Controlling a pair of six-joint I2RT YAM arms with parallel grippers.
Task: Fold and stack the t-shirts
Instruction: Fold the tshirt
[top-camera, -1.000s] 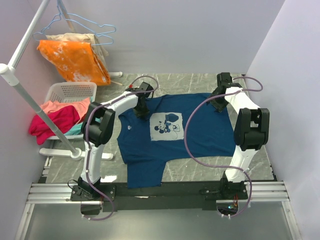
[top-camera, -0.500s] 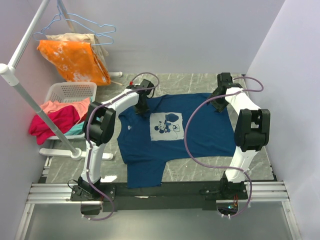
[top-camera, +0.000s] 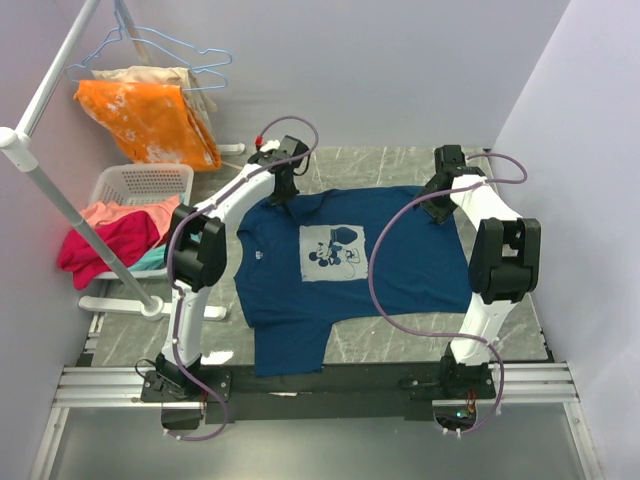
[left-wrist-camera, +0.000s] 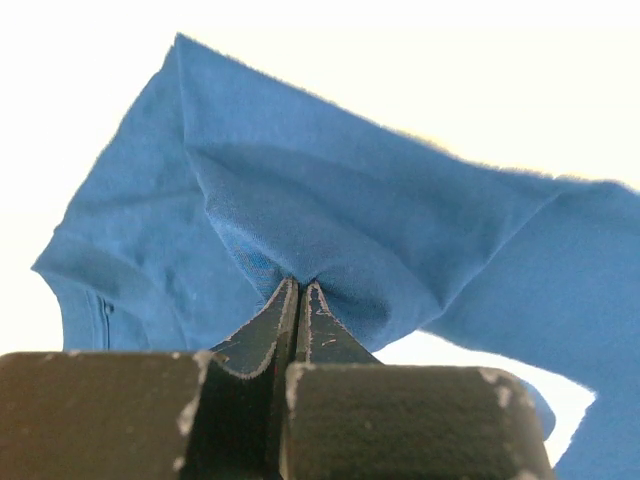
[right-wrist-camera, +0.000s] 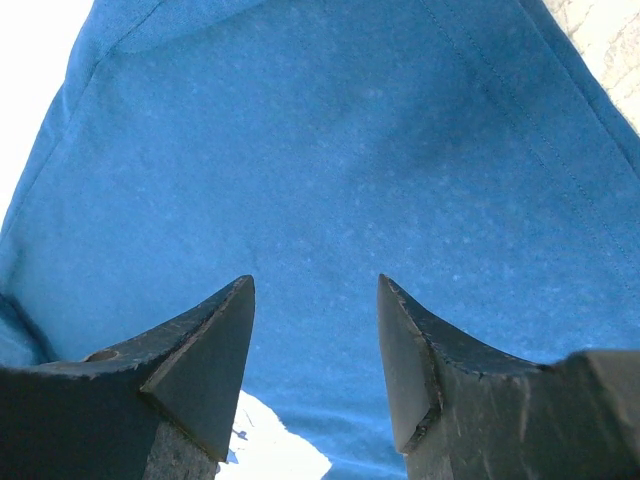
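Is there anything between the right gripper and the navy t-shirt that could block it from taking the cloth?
Nothing visible does. The right gripper stands open over the navy t-shirt, with only bare cloth in front of it. The left gripper is shut on the same shirt.

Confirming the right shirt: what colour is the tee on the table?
Navy blue t-shirt, pale square chest print; best in top view.

Pale lilac walls (top-camera: 400, 70), grey marbled table (top-camera: 380, 345), white basket (top-camera: 140, 182), clothes rail (top-camera: 50, 190) left
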